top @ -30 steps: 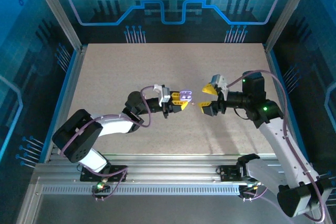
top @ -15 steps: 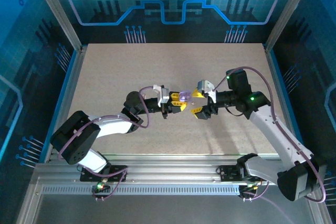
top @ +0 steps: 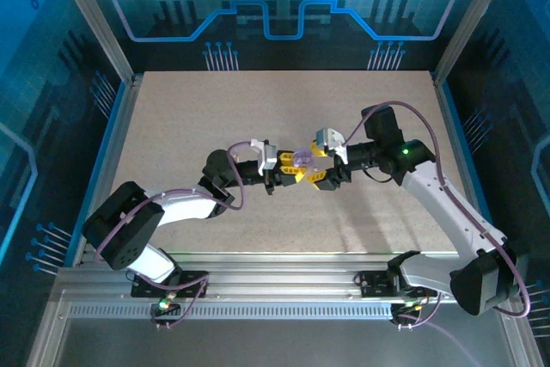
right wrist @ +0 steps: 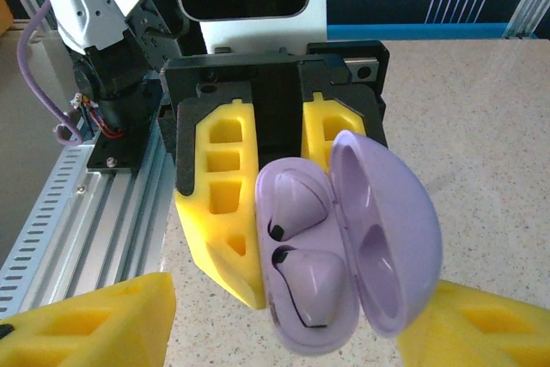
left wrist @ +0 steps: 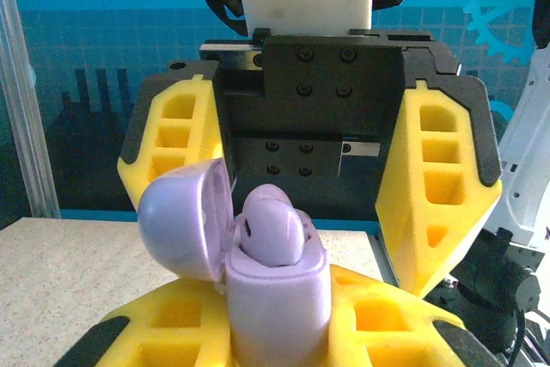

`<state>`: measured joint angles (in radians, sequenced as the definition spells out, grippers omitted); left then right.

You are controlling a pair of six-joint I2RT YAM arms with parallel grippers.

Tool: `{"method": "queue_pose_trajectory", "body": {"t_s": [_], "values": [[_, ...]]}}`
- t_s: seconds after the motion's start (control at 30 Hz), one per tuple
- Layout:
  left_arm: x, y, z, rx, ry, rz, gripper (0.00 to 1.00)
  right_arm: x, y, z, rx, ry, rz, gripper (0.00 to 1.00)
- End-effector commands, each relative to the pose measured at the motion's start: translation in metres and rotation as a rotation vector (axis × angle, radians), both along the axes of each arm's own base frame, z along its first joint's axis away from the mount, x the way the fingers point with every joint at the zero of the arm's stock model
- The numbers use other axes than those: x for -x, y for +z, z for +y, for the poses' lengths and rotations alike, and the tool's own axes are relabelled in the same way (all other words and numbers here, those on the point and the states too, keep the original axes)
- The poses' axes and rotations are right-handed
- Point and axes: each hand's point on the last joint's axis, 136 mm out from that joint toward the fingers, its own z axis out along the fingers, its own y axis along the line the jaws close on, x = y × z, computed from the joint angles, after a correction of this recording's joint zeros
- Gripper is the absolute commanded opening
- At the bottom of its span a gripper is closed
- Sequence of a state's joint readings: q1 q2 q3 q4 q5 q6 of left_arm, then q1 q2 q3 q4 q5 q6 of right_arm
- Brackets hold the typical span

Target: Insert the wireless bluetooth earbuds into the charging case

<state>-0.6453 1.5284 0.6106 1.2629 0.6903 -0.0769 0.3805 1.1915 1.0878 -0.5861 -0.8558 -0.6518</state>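
A smooth, glossy lavender plastic charging case (top: 300, 159), rounded like a pebble, is pinched between the hollow-celled yellow fingers (right wrist: 219, 204) of the left gripper (top: 297, 166), over the speckled beige tabletop (top: 215, 109). Its domed lid (right wrist: 387, 238) is swung open, and two pale lavender teardrop-shaped earbuds (right wrist: 296, 199) are seated inside. The right gripper (top: 317, 167) is spread wide, its jaws flanking the case.

Left hand (top: 296, 165) clamped, right hand (top: 318, 166) spread

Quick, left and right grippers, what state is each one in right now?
Left gripper: shut on the charging case, whose lid is open.
Right gripper: open, holding nothing.
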Motion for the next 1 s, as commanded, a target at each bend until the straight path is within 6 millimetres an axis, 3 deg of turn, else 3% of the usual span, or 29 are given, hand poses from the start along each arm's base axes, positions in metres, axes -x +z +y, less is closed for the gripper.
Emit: {"method": "queue_pose_trajectory", "body": {"t_s": [0.0,0.23,0.6,0.97], "values": [[0.004,0.005,0.002,0.009,-0.010,-0.035,0.10,0.018,0.019,0.002,-0.053,0.079,-0.086,0.64],[0.003,0.002,0.002,0.003,-0.004,-0.029,0.09,0.037,0.035,-0.013,-0.101,0.097,-0.187,0.56],[0.007,0.005,0.003,0.011,-0.019,-0.039,0.10,0.010,0.028,-0.014,-0.053,0.019,-0.158,0.52],[0.009,0.007,0.003,0.017,-0.024,-0.042,0.10,0.007,0.026,-0.006,-0.087,0.082,-0.105,0.46]]}}
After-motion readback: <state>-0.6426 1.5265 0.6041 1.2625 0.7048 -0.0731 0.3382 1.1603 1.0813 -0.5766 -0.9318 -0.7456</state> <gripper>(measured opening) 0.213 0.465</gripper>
